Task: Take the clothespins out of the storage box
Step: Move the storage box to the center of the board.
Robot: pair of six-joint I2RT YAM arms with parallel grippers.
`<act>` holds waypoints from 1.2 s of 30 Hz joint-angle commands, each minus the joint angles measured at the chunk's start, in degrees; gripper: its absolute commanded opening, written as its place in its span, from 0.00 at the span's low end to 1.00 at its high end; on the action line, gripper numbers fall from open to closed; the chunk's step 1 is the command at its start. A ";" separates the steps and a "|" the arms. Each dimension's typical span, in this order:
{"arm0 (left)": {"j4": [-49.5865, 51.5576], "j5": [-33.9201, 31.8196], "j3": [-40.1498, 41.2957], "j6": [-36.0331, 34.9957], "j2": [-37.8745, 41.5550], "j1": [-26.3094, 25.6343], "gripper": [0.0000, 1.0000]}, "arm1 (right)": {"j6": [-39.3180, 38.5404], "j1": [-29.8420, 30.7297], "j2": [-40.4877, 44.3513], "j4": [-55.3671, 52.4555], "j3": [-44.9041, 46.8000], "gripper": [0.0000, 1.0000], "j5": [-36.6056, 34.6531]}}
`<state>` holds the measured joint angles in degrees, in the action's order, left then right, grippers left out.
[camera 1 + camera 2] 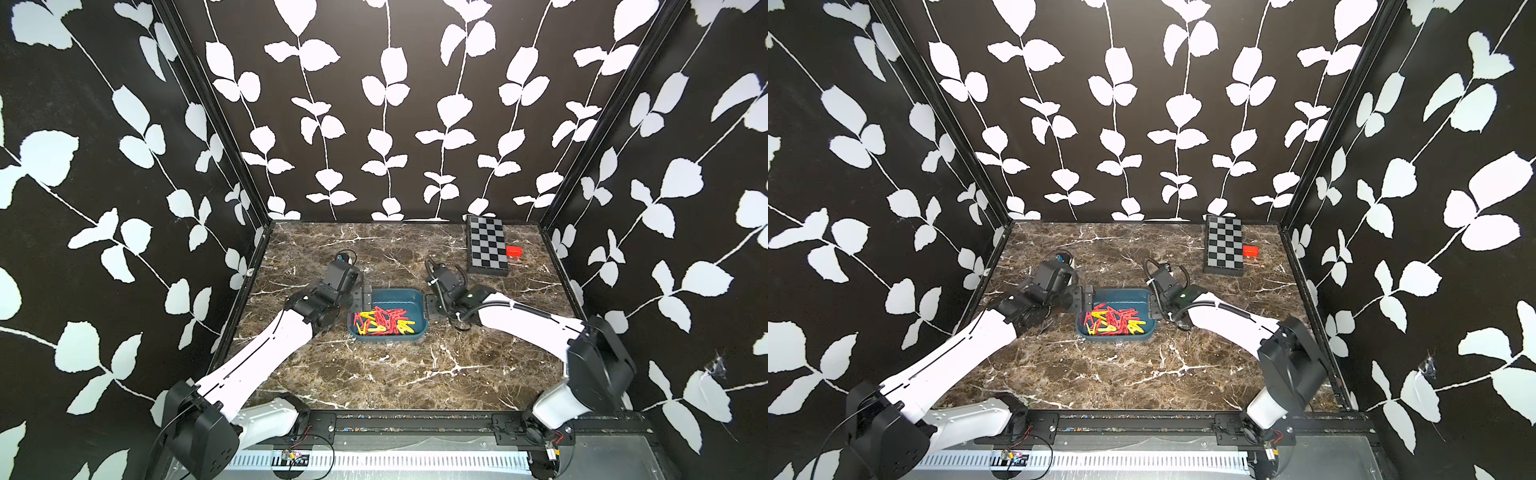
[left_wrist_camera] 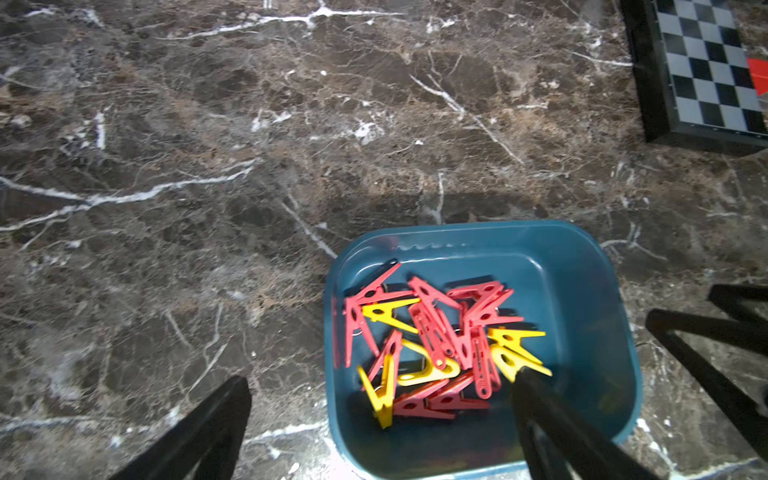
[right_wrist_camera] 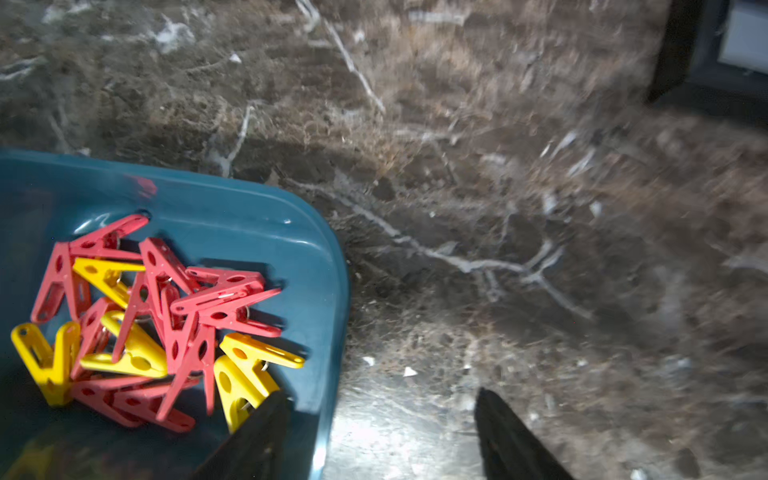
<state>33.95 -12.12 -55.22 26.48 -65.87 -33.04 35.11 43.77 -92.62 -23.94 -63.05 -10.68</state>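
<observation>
Your marble table [image 1: 415, 374] takes up most of the scene, and both arms come in from the near edge toward the middle. Your left arm [image 1: 266, 345] stretches far and to the right, with its wrist bent down at the left end of the storage box [image 1: 399, 296]. Your right arm [image 1: 523, 316] runs in low from the near right, wrist dipped at the box's right end.

The checkerboard box [image 1: 486, 245] lies far right, well apart from all that. The storage box sits mid-table between the two wrists.

Your left gripper [image 2: 382, 378] has its jaws wide apart, straddling the left wall, with one finger inside and one over the table. Your right gripper [image 3: 380, 397] is spread too, straddling the right wall and pinching nothing.

The clothespins [image 1: 384, 322], red and yellow, are all spread over the box's floor, more to the left. A small red block [image 1: 514, 251] sits just beside the checkerboard box.
</observation>
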 commanded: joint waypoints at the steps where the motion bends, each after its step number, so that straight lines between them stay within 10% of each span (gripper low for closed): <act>1: 1.50 -1.12 1.29 -1.52 2.06 0.48 0.99 | 3.40 0.41 -4.39 1.03 -3.40 0.60 -0.40; 18: 1.47 -1.30 -1.07 0.91 -2.22 0.72 0.99 | 3.79 -2.31 -10.51 0.57 -5.55 0.02 -0.92; 36: -1.93 0.99 -2.98 3.54 -7.02 0.71 0.98 | -7.37 -14.33 -11.12 0.92 -7.92 0.04 5.44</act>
<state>33.41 -12.43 -56.31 29.17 -72.40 -32.58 30.22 30.15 -103.35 -21.96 -68.77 -5.96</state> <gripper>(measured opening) 0.986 0.073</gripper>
